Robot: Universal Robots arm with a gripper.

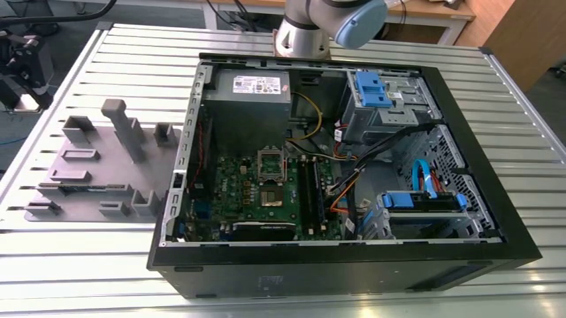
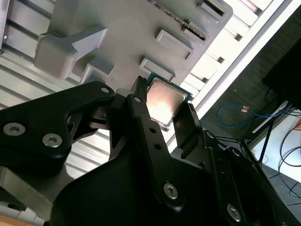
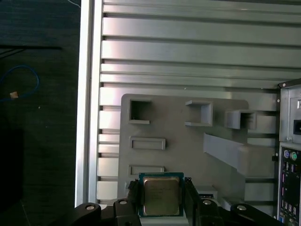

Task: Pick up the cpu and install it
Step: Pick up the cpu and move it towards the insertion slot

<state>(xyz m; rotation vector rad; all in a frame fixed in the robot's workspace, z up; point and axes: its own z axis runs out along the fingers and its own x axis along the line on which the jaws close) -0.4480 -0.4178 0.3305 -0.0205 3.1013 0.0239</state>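
CPU [image 3: 161,195] is sitting between the two black fingers [image 3: 190,193] of the gripper [image 3: 161,200], which is closing narrowly on it from two opposite sides. Its shiny metal top is facing the camera in the first wrist view, with a thin green rim showing around it.

In the second wrist view the CPU [image 2: 162,101] is catching a warm glare while one finger [image 2: 141,117] of the gripper [image 2: 163,101] is pressing against its edge and the other is bearing on the far edge. The chip is being held in the air, well higher than the grey plastic plate [image 3: 178,141] and its two shallow rectangular pockets. It is not resting on the plate but hanging well clear of it.

The plate [image 2: 131,28] is carrying raised blocks and open square holders, and it is lying on the slatted metal table [image 3: 188,52].

In the exterior view the plate [image 1: 89,179] is sitting on the table [image 1: 132,53] at the exterior view's left of the open computer case [image 1: 354,262]. A green board [image 1: 265,192] is lying inside the case, and the arm [image 1: 327,26] is rising behind it.

A blue cable [image 3: 19,80] is curling on the dark floor beside the table.
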